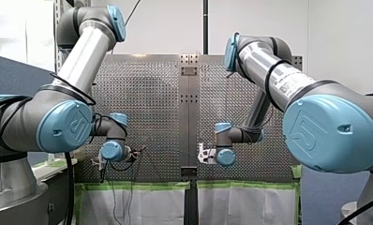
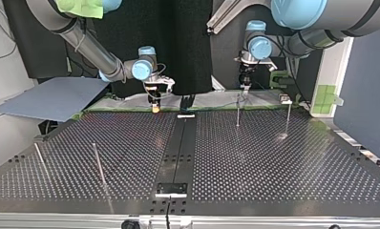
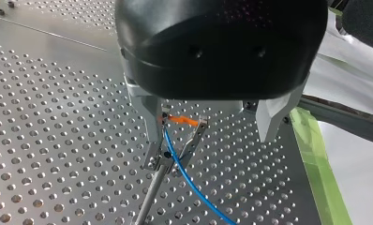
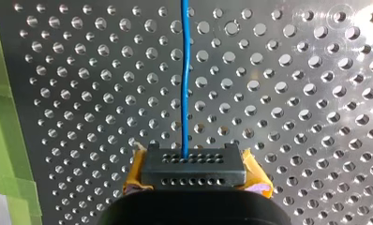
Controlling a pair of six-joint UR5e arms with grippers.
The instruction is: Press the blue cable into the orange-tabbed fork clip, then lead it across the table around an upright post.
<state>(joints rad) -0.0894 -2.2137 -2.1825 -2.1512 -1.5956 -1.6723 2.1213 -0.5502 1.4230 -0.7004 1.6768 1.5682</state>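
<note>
Yellow-padded right gripper (image 2: 155, 107), upper left of centre in the top view, clenched on the blue cable (image 4: 185, 84) | orange-tabbed fork clip (image 3: 180, 136) atop a thin post (image 3: 149, 197), cable running between its prongs | left gripper (image 3: 210, 140), upper right of centre, fingers spread, released, holding nothing.

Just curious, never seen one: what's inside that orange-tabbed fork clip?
The blue cable lies between the prongs of the fork clip. Its upper end is hidden behind my left gripper.
</note>
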